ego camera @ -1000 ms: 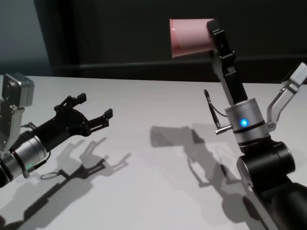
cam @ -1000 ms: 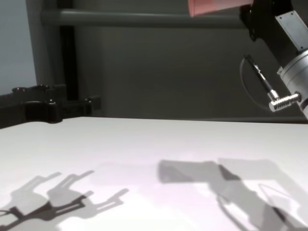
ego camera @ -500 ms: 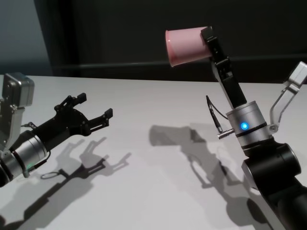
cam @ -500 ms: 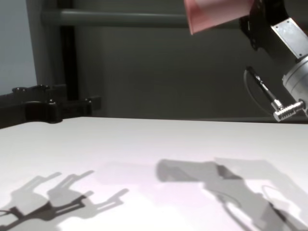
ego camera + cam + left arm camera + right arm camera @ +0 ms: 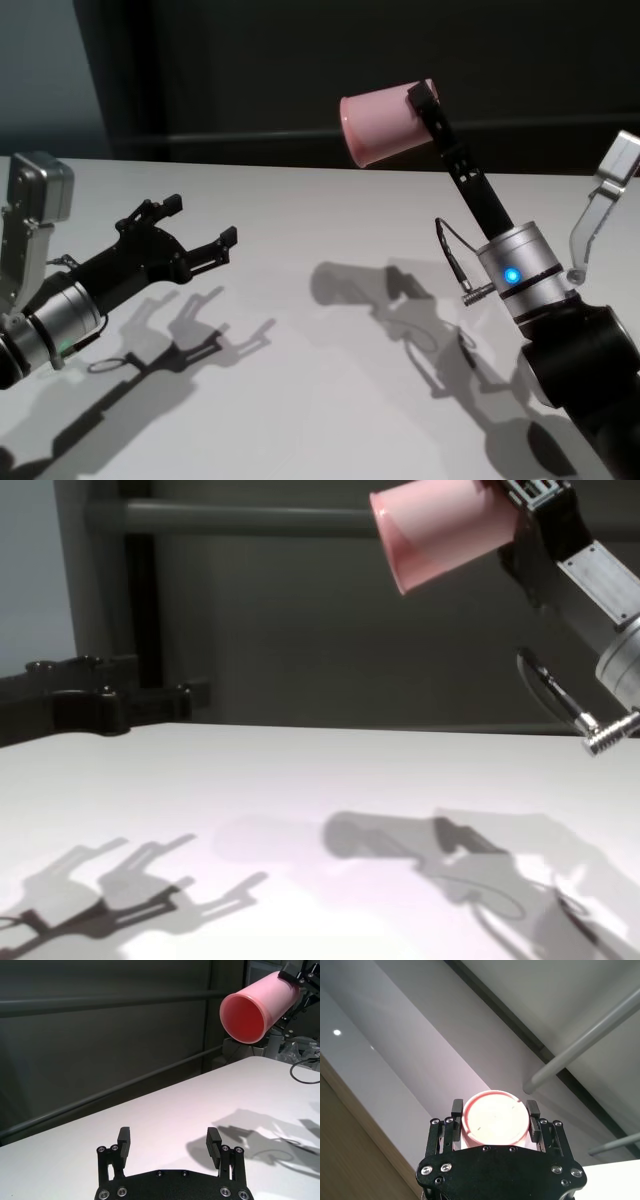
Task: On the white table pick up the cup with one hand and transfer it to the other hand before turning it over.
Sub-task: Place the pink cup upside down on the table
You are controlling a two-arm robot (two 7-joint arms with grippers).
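Head view: the right gripper (image 5: 425, 95) is clamped on the base end of the pink plastic cup (image 5: 382, 126), holding it high above the white table (image 5: 330, 400). The cup lies roughly level, its mouth projecting beyond the jaws toward the left gripper (image 5: 195, 232). That gripper's jaws stand apart, empty, low over the table and well apart from the cup.

Left wrist view: the cup's (image 5: 257, 1007) open mouth faces this camera, well beyond the parted fingertips (image 5: 123, 1136) and off their line.

Right wrist view: the cup's flat base (image 5: 495, 1120) sits between the fingers (image 5: 533, 1108), gripped on opposite sides.

Chest view: the cup (image 5: 440, 530) tilts mouth slightly down.

Judgement: a light, smooth, rigid tumbler, likely slippery. The receiving jaws should close across the free body near the rolled rim, which could check slipping.
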